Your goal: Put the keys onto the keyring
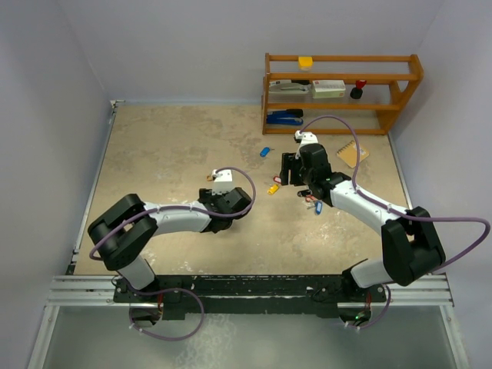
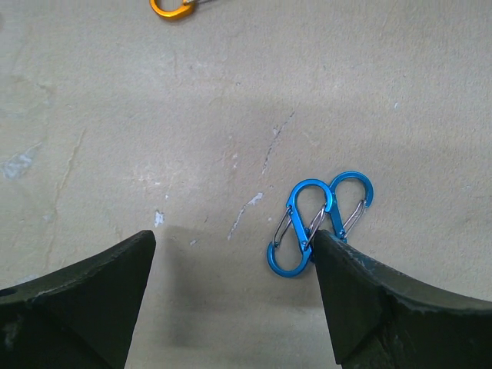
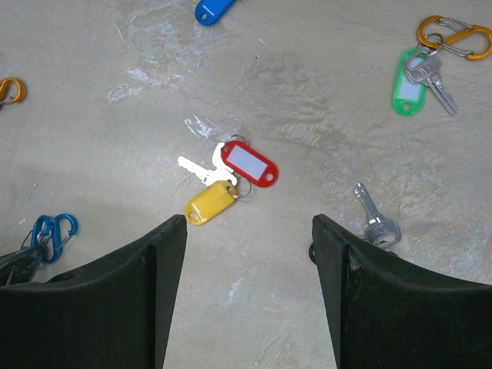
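While both arms reach out over the speckled bench [image 1: 177, 146], the right hand [image 3: 247, 223] hangs with its jaws well apart and nothing between them, just short of the red-tagged key [image 3: 248, 163]. That key lies flat on the bench, touching a yellow-tagged key [image 3: 209, 203] on the side nearer the hand, with a pale key blade [image 3: 196, 167] sticking out beside the two tags. Well off to the right of the red-tagged key in the right wrist view lies a green-tagged key [image 3: 410, 91] touching an orange clip [image 3: 453, 37]. Closer in, a bare silver key [image 3: 377, 219] lies just beside one finger of that hand. Beyond the red-tagged key, a blue tag [image 3: 214, 9] shows at the view's top edge. Down and left of the red-tagged key, two blue figure-eight clips [image 2: 307, 227] lie partly hidden behind one finger of the left hand [image 2: 234, 238], which also gapes wide and holds nothing.
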